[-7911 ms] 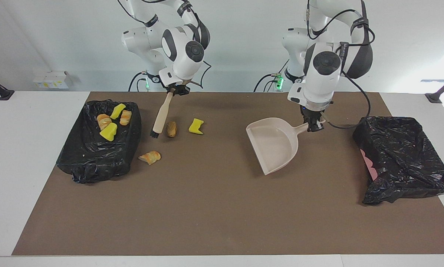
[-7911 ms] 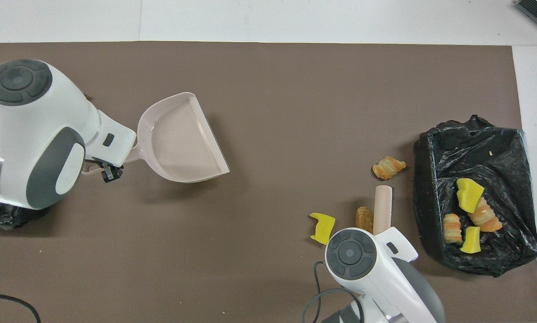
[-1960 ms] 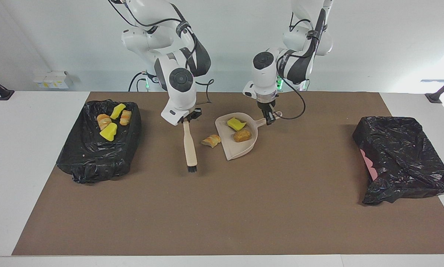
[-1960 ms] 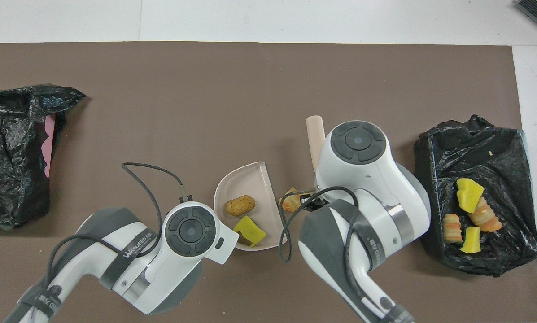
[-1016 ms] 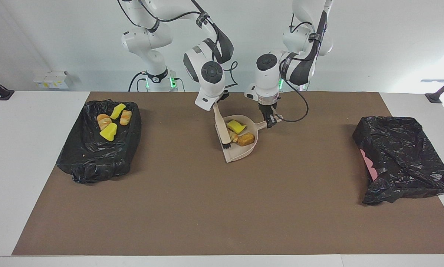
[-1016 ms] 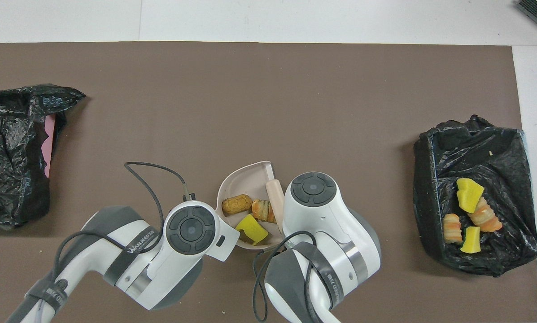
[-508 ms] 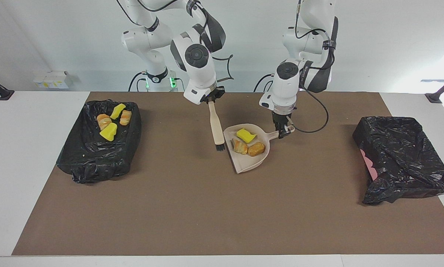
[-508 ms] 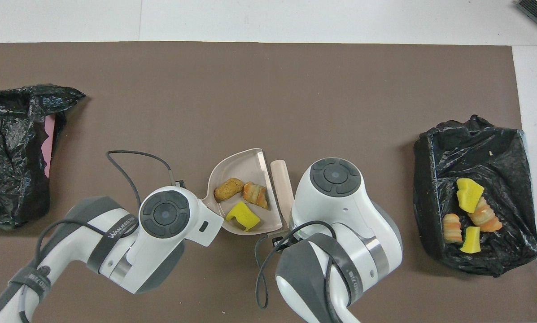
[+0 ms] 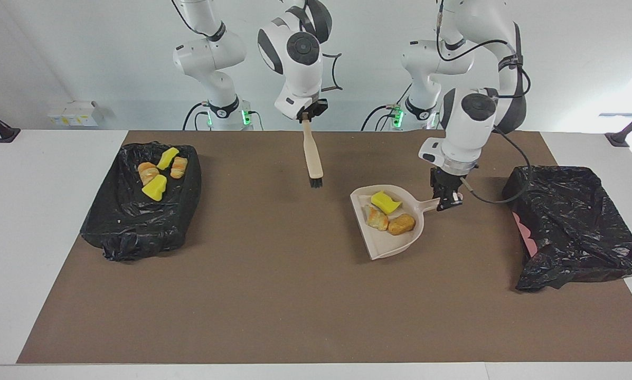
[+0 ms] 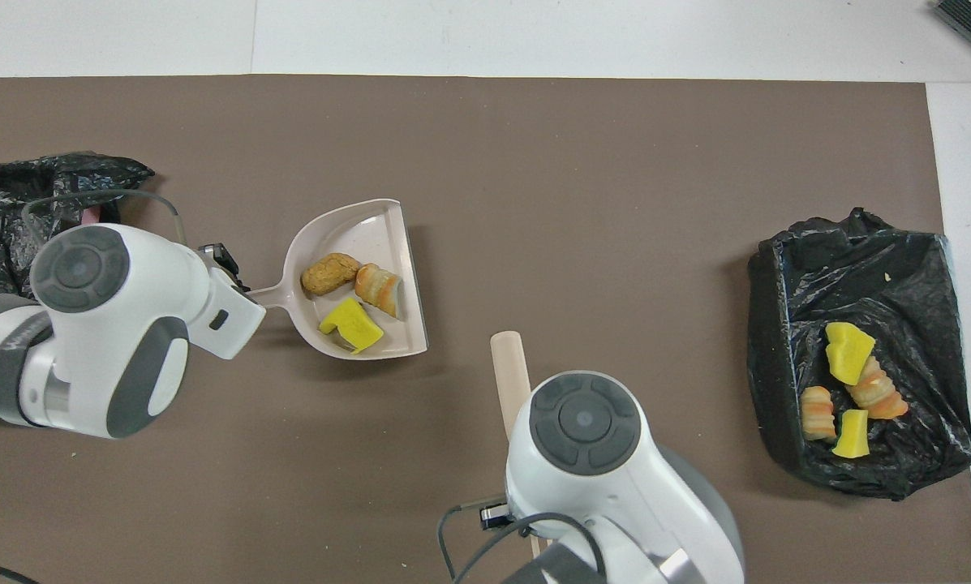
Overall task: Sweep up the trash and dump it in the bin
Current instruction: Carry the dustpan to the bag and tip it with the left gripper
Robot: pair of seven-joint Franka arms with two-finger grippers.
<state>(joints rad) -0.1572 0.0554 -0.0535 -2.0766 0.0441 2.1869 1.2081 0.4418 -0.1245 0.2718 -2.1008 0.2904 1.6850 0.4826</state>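
Since half a second before, the left gripper [image 9: 447,203] had carried the dustpan [image 9: 389,240] away from the middle of the mat toward the left arm's end of the table, and the right gripper [image 9: 309,115] had lifted the brush [image 9: 312,158] up and back toward the robots. Three pieces of the trash [image 9: 388,212] rode in the pan: a yellow chunk, a striped pastry lump and a brown lump. Four more pieces lay in the black-lined tray [image 9: 115,232] at the right arm's end. Left fingers were pinched tight on the pan's handle; right fingers were clamped on the brush handle, bristles hanging clear over the mat.

Sweeping looked finished, with no loose pieces left on the mat, and the carry to the bin [image 9: 574,227] was in hand. Next, I judged, the pan needed to travel level until over the bin's opening, then tip mouth-down so the load slid out. The right arm was still moving.
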